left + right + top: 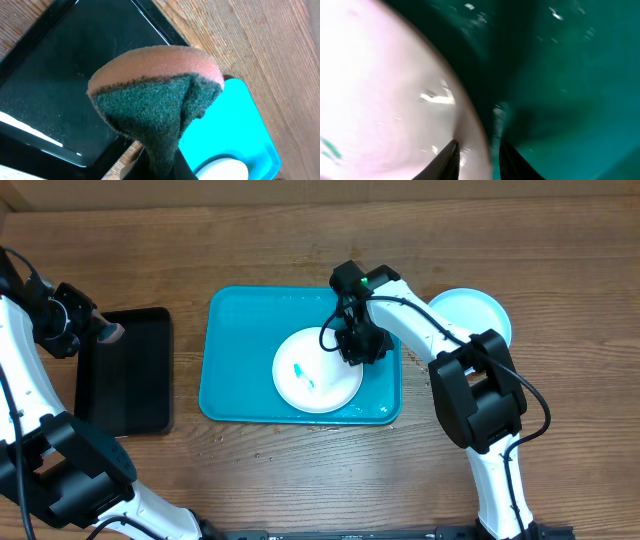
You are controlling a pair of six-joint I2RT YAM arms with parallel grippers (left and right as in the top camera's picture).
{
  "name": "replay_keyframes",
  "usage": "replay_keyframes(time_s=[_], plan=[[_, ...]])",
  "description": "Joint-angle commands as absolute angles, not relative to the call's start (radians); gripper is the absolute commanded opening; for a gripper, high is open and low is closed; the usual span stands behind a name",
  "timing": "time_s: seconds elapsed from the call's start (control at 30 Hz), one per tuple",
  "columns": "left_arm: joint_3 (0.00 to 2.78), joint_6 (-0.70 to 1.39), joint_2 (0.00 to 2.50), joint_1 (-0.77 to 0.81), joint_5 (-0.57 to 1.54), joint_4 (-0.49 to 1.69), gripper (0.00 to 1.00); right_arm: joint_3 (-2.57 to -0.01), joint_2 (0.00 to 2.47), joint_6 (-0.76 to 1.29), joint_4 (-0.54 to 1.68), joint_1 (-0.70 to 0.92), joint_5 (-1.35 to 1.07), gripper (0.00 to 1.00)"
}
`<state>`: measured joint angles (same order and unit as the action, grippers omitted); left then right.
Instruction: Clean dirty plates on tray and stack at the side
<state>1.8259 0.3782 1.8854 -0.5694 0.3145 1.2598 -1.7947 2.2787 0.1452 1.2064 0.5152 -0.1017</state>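
The white plate (322, 388) lies flat in the teal tray (235, 350), with small teal smears left of its middle. My right gripper (352, 345) is down at the plate's right rim. In the right wrist view its jaws (477, 145) stand narrowly open astride that rim: one finger on the plate (380, 90), the other over the tray (560, 75). A light blue plate (478, 315) rests on the table right of the tray. My left gripper (95, 330) is shut on a sponge (155, 90), pink foam with a dark green scouring face, and holds it above the black tray (60, 75).
The black tray (130, 380) stands left of the teal tray with a narrow strip of wood between them. The left wrist view also catches a corner of the teal tray (245, 125) and the white plate's edge (222, 170). Bare wooden table surrounds both trays.
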Motion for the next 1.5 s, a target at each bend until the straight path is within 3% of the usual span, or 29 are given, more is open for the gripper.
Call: replay_keyframes(time_s=[0.0, 0.17, 0.53, 0.7, 0.77, 1.0, 1.23, 1.3, 1.4, 1.43, 1.47], plan=[[1.826, 0.356, 1.887, -0.561, 0.268, 1.248, 0.04, -1.786, 2.252, 0.168, 1.217, 0.502, -0.099, 0.23], [1.757, 0.397, 1.909, -0.561, 0.137, 1.181, 0.04, -1.786, 2.252, 0.310, 1.135, 0.524, -0.157, 0.19], [1.618, 0.386, 2.048, -0.561, 0.218, 1.031, 0.06, -1.786, 2.252, 0.353, 1.078, 0.608, -0.134, 0.20], [1.618, 0.381, 2.074, -0.561, 0.209, 1.026, 0.39, -1.786, 2.252, 0.353, 1.078, 0.613, -0.132, 0.28], [1.618, 0.381, 2.079, -0.561, 0.201, 1.021, 0.50, -1.786, 2.252, 0.353, 1.077, 0.613, -0.132, 0.38], [1.616, 0.381, 2.086, -0.561, 0.151, 1.029, 0.66, -1.786, 2.252, 0.355, 1.080, 0.614, -0.132, 0.43], [1.563, 0.394, 2.134, -0.564, 0.097, 1.027, 0.64, -1.786, 2.252, 0.394, 1.078, 0.614, -0.133, 0.44], [1.561, 0.393, 2.147, -0.564, 0.097, 1.002, 0.66, -1.786, 2.252, 0.394, 1.078, 0.617, -0.134, 0.52], [1.561, 0.389, 2.149, -0.565, 0.093, 0.965, 0.65, -1.785, 2.252, 0.394, 1.087, 0.618, -0.132, 0.53], [1.561, 0.389, 2.149, -0.565, 0.093, 0.960, 0.58, -1.785, 2.252, 0.394, 1.086, 0.618, -0.132, 0.51], [1.562, 0.389, 2.149, -0.565, 0.093, 0.956, 0.43, -1.785, 2.252, 0.394, 1.084, 0.618, -0.132, 0.48]])
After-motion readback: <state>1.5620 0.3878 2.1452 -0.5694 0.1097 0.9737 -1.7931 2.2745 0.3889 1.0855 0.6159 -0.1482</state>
